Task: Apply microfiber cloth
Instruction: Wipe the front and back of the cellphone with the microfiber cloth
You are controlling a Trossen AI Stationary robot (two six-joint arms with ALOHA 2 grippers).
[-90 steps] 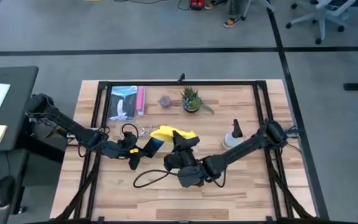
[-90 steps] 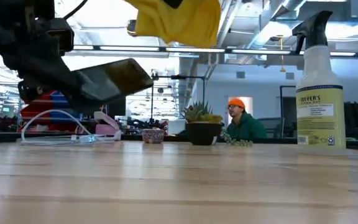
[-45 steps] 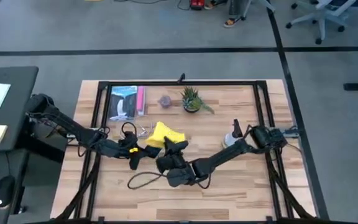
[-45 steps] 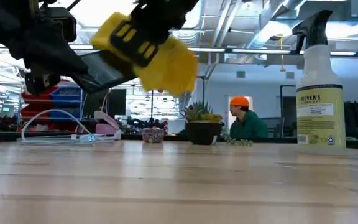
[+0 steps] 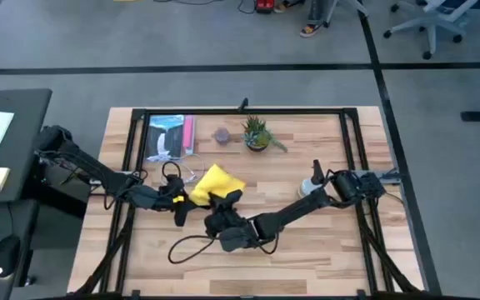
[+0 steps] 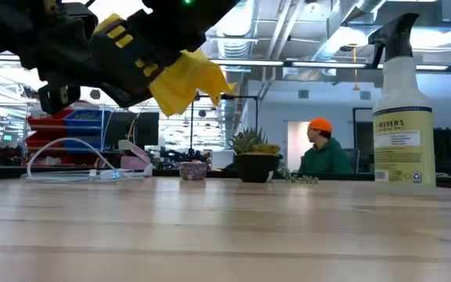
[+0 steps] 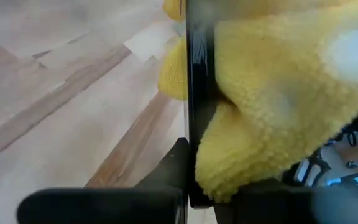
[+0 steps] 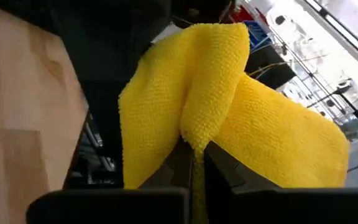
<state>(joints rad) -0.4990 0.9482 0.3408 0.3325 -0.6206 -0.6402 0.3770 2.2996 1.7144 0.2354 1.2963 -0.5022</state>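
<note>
Two arms meet above the middle of the worktop (image 5: 323,233), slightly toward its left edge. The right claw (image 8: 194,163) is clamped on a fold of the microfiber cloth (image 5: 214,182), holding it in the air clear of the wood. The cloth lies against the face of the phone (image 7: 199,106), which the left claw (image 5: 179,200) grips at its lower edge, fingers closed on it. In the left wrist view the phone appears edge-on with yellow fabric pressed on one side. A spray bottle (image 6: 402,110) stands near the right edge; a potted plant (image 5: 257,133) stands near the far edge.
</note>
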